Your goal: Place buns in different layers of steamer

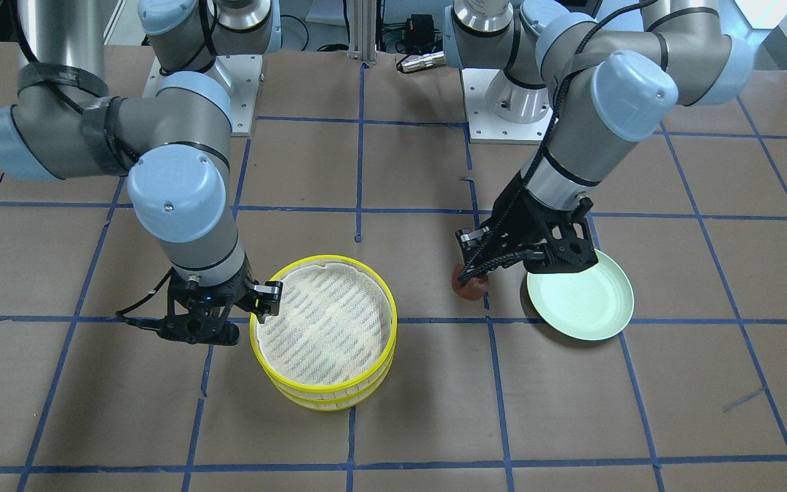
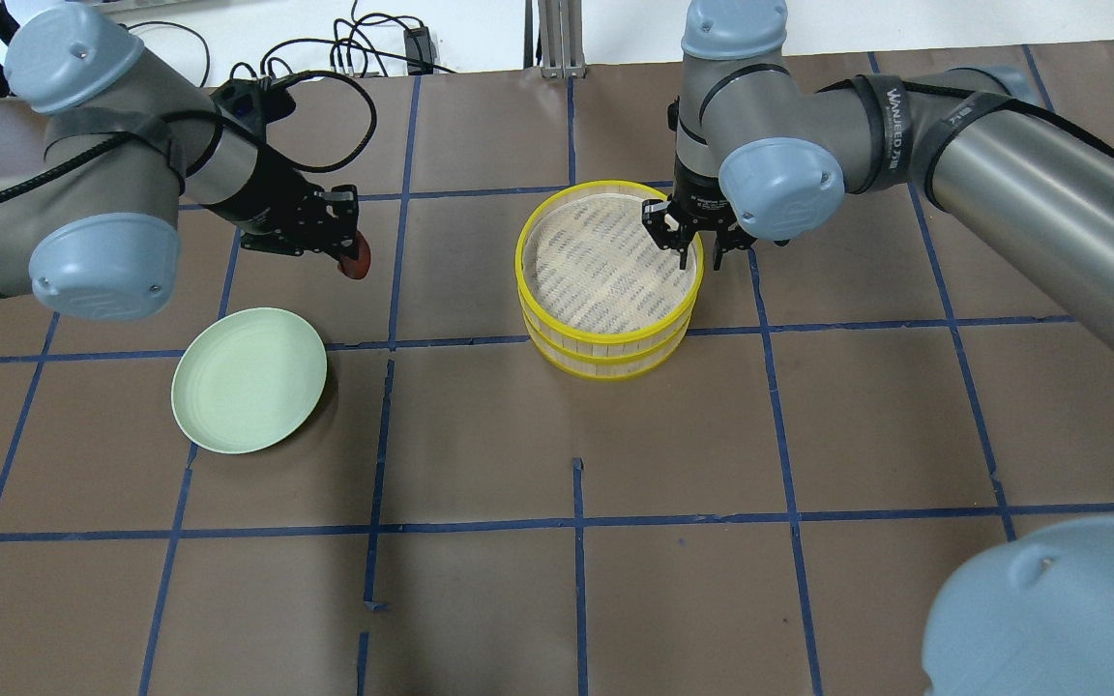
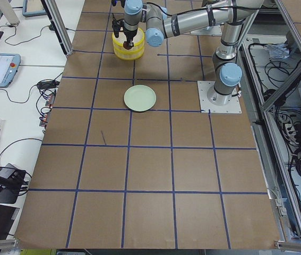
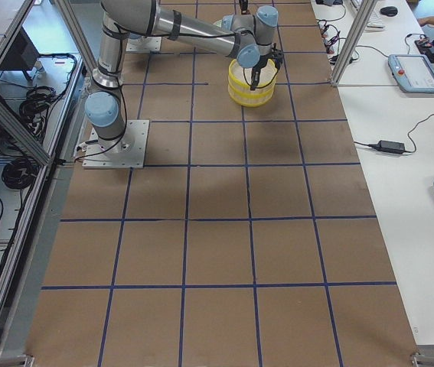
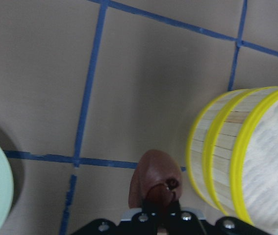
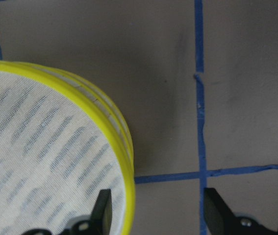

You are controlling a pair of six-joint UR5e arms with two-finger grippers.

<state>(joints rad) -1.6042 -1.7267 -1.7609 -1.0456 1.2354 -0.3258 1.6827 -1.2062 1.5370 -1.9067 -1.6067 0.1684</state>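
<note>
Two yellow-rimmed steamer layers are stacked; the top layer's rim (image 2: 557,208) rings an empty striped liner (image 1: 325,321), and the lower layer (image 1: 328,402) is covered. My left gripper (image 2: 349,253) is shut on the reddish-brown bun (image 1: 470,288), which it holds above the table between the plate and the steamer. The bun (image 5: 153,178) also shows in the left wrist view. My right gripper (image 6: 158,213) is open and straddles the top layer's rim (image 6: 114,127), one finger inside and one outside. The white bun is hidden.
The pale green plate (image 2: 249,379) lies empty on the table on my left side, near the left gripper. Blue tape lines grid the brown table. Both arm bases (image 1: 496,109) stand at the table's back edge.
</note>
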